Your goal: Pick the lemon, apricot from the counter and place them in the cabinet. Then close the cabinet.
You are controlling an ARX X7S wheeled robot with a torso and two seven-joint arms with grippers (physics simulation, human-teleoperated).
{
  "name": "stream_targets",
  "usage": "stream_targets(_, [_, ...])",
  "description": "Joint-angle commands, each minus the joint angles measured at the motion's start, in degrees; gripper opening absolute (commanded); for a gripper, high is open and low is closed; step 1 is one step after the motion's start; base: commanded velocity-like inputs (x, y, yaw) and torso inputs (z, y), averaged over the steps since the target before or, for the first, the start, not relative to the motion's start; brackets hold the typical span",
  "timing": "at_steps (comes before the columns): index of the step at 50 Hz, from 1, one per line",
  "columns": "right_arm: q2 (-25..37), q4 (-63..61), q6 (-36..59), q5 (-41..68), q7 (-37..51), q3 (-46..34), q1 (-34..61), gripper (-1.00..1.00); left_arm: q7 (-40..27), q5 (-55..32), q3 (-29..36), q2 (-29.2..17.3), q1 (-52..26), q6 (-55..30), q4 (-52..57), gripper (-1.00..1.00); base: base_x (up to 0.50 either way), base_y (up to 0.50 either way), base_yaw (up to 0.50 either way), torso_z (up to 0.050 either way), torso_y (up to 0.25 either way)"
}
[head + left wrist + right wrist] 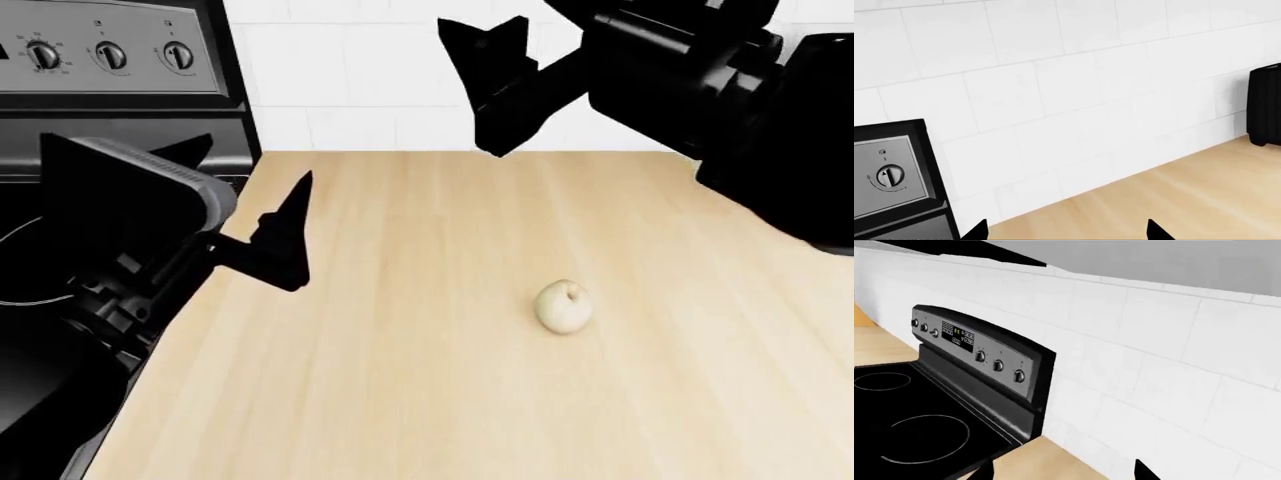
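White wall tiles (347, 80) back the beige wood-grain counter (400, 400) with one pale apricot (563, 306); both grippers, left (260, 215) and right (483, 60), gape empty; stove panel (981, 352) writing is unreadable.

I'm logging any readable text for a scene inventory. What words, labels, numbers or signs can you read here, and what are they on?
No text reads clearly in any view.
Stove panel: small white display marks, too blurred to read.
Knob plate: tiny marks above and around the knob, too small to read.
Stove knobs: small marks above them, unreadable.
Apricot, counter, wall tiles: no markings.
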Motion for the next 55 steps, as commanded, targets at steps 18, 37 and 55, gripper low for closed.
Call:
stream_targets(18, [11.11,-0.17,3.64,14.60,6.86,3.25,-9.90,1.00,0.01,0.30,0.82,-0.16,0.20,0.83,-0.79,1.00,0.00,0.00,0.00,0.000,0.000])
stream_targets(37, [16.59,-11.85,0.81,9.81,1.39,5.24,-16.24,1.00,-0.12,0.27,1.00,-0.05,0.84,1.62,-1.02,1.00,0.00,0.00,0.00,0.000,0.000])
stream_targets(55, [21.67,-17.11,-3.64,10.09,-0.36,7.72,-25.51,1.00,-0.25,0.33,1.34,0.02,1.47,2.32,-1.05,1.00,0.00,0.00,0.00,0.000,0.000])
